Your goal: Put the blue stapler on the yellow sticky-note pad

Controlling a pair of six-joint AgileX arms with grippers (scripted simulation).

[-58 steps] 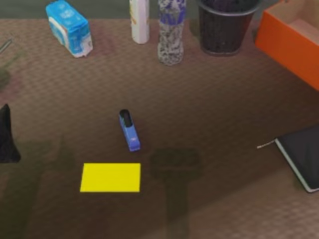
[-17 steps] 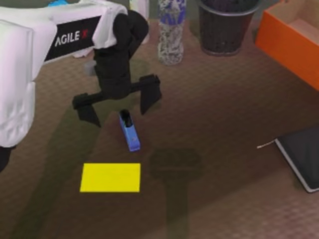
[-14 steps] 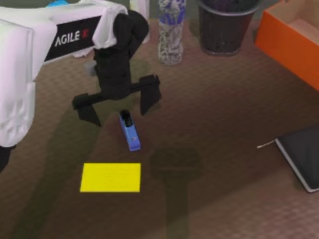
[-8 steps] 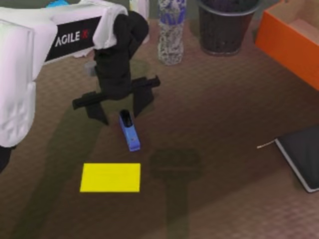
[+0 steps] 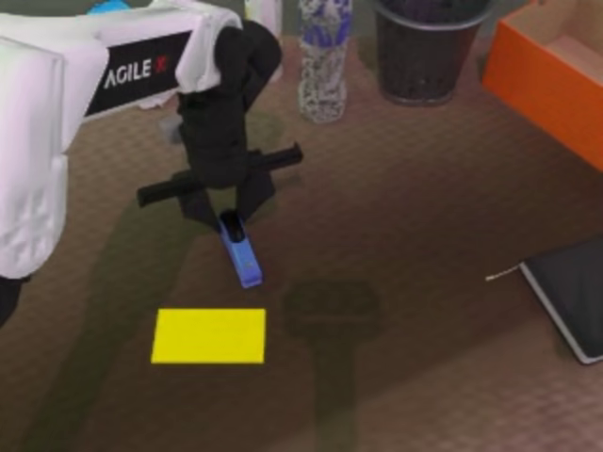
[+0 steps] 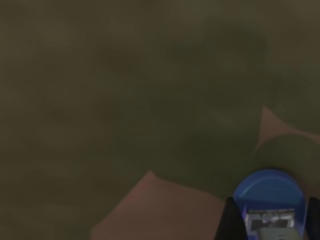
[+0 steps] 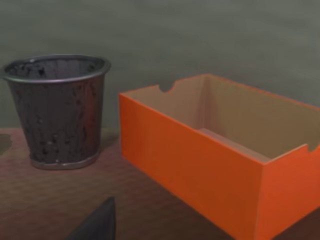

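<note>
**A:** Where did you have the left gripper (image 5: 229, 205) at that moment?

**B:** You had it low over the tabletop (image 5: 424, 235), left of the middle, its two fingers pinching the black end of the blue stapler (image 5: 240, 252). The left wrist view agreed: the stapler's rounded blue body sat between two dark fingers (image 6: 229, 222). The stapler lay slanted, its free end pointing toward the near edge, and the yellow sticky-note pad (image 5: 208, 335) lay flat just beyond that end, nearer the near edge, not touching it.

**A:** And the right gripper?

**B:** You kept that arm out of the top view; I could not tell how its fingers stood.

**A:** What could have gone wrong from there?

**B:** You held the stapler by one end only. In my judgement the long free end could have sagged or swung on lifting, slipped out, or caught the pad's edge and pushed it aside.
</note>
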